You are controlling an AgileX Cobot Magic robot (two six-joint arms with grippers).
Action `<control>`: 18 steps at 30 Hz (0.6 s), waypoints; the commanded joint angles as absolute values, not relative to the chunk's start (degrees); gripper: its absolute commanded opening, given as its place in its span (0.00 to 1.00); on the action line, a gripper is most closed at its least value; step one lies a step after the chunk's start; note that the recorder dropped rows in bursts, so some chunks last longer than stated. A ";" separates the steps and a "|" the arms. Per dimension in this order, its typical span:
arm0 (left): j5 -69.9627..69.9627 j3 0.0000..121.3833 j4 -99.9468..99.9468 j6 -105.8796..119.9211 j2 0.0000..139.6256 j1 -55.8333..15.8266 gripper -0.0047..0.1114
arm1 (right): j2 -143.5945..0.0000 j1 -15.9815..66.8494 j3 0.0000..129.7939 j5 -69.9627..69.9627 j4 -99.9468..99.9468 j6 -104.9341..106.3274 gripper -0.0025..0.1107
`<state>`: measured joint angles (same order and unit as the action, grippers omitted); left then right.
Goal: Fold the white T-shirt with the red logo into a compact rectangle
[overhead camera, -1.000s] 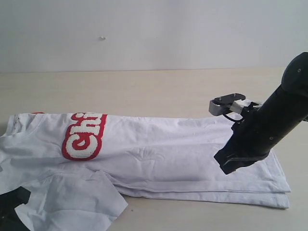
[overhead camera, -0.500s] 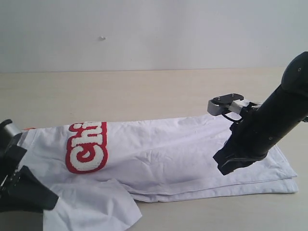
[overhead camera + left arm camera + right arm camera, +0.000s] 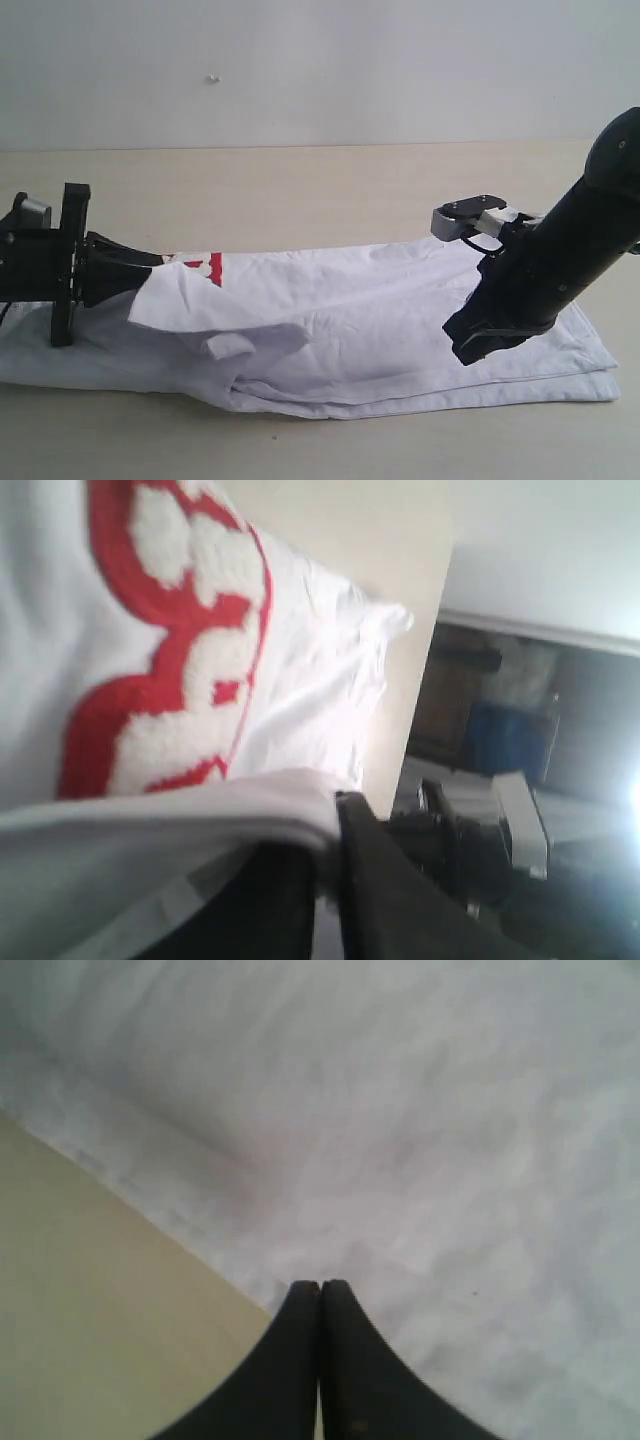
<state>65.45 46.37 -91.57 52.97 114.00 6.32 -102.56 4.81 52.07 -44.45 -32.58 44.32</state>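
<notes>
On the table (image 3: 300, 190) lay the shirt (image 3: 400, 310), soft and limp. Left fingers (image 3: 375, 890) pinched a raised fold near the logo (image 3: 170, 680); right fingers (image 3: 345, 1370), pressed together, hovered above the shirt. Doubled edges looked best for gripping.

1. No whole word, number or brand name can be read anywhere
2. The only lettering is the red logo (image 3: 213, 266) on the white T-shirt (image 3: 400, 310); in the exterior view just a small red-and-white corner of it shows beside a folded-over layer of cloth
3. In the left wrist view, fuzzy white bubble letters on a thick red outline show close up, cut off by the picture's edge and a cloth fold; no single letter is sure
</notes>
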 commanded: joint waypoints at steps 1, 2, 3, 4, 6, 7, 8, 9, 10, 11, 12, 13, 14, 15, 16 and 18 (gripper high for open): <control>63.90 46.82 -96.47 55.19 115.60 8.53 0.21 | -101.96 4.69 52.37 -44.45 -32.84 44.83 0.02; 64.17 46.82 -96.44 55.87 115.60 9.07 0.28 | -101.96 4.69 52.37 -44.45 -32.84 44.83 0.02; 65.00 46.82 -96.44 56.88 115.60 9.62 0.39 | -101.96 4.69 52.37 -44.21 -32.84 44.83 0.02; 65.88 46.82 -96.70 57.57 115.60 10.18 0.51 | -101.96 4.69 52.37 -44.10 -32.84 44.83 0.02; 67.76 46.82 -97.42 59.14 115.60 11.02 0.72 | -101.96 4.69 52.37 -44.13 -32.84 44.83 0.02; 69.14 46.82 -97.82 60.01 115.60 11.55 0.77 | -101.96 4.69 52.37 -44.13 -32.84 44.83 0.02; 69.96 46.82 -97.82 60.02 115.60 12.02 0.78 | -101.96 4.69 52.37 -44.13 -32.84 44.83 0.02; 69.96 46.82 -97.91 60.09 115.60 12.44 0.77 | -101.96 4.69 52.37 -44.18 -32.84 44.83 0.02; 69.96 46.82 -97.91 60.09 115.60 12.84 0.76 | -101.96 4.69 52.37 -44.30 -32.84 44.83 0.02; 69.96 46.82 -97.56 60.09 115.60 13.39 0.73 | -101.96 4.69 52.37 -44.57 -32.84 44.83 0.02; 69.96 46.82 -96.62 60.09 115.60 13.89 0.69 | -101.96 4.69 52.37 -44.68 -32.84 44.83 0.02; 69.96 46.82 -95.16 60.09 115.60 14.44 0.64 | -101.96 4.69 52.37 -44.68 -32.84 44.83 0.02; 69.96 46.82 -92.97 60.09 115.60 14.89 0.58 | -101.96 4.69 52.37 -44.68 -32.84 44.83 0.02; 69.96 46.82 -90.08 60.09 115.60 15.45 0.52 | -101.96 4.69 52.37 -44.68 -32.84 44.83 0.02; 69.96 46.82 -86.66 59.94 115.60 15.59 0.45 | -101.96 4.69 52.37 -44.68 -32.84 44.83 0.02; 69.96 46.82 -80.14 58.17 115.60 15.44 0.32 | -101.96 4.69 52.37 -44.41 -32.84 44.83 0.02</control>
<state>69.04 46.65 -88.03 59.45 115.61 15.37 -102.56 4.81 52.07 -44.45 -32.58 44.32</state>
